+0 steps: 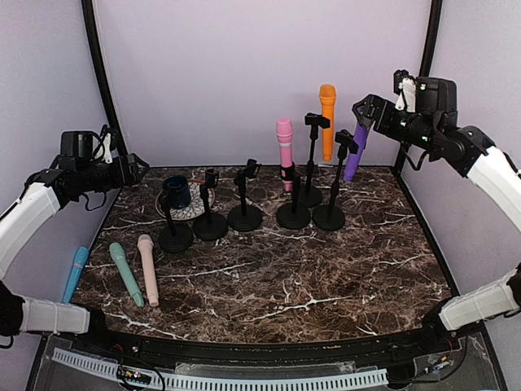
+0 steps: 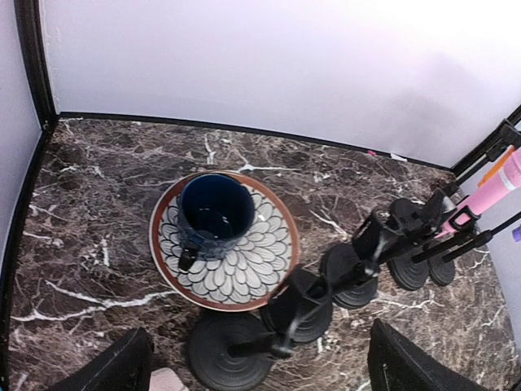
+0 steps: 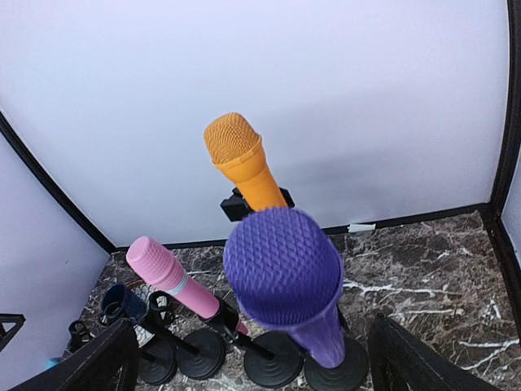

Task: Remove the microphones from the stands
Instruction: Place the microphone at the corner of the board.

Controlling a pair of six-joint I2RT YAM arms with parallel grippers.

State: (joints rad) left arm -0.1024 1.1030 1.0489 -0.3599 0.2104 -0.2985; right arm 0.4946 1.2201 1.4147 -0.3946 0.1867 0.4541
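1. The right end effector (image 1: 364,112) hangs high, fingers spread wide apart and gripping nothing.
2. The purple microphone (image 3: 283,269) sits just below it, tilted in the clip of its stand (image 1: 330,216) (nothing touches it).
3. Beyond that head rises the orange microphone (image 3: 242,167). The pink microphone (image 3: 171,281) leans lower left of it.
4. The left end effector (image 1: 137,167), fingers apart and holding nothing, hovers to the left of a blue mug (image 2: 216,208) on a patterned plate (image 2: 269,269).
5. Three loose microphones (image 1: 126,273) lie on the desk (image 1: 326,277) beneath that arm.

Purple microphone (image 3: 285,269), orange microphone (image 3: 240,163), pink microphone (image 3: 175,281), black stands (image 1: 244,217), marbled table (image 1: 326,277).
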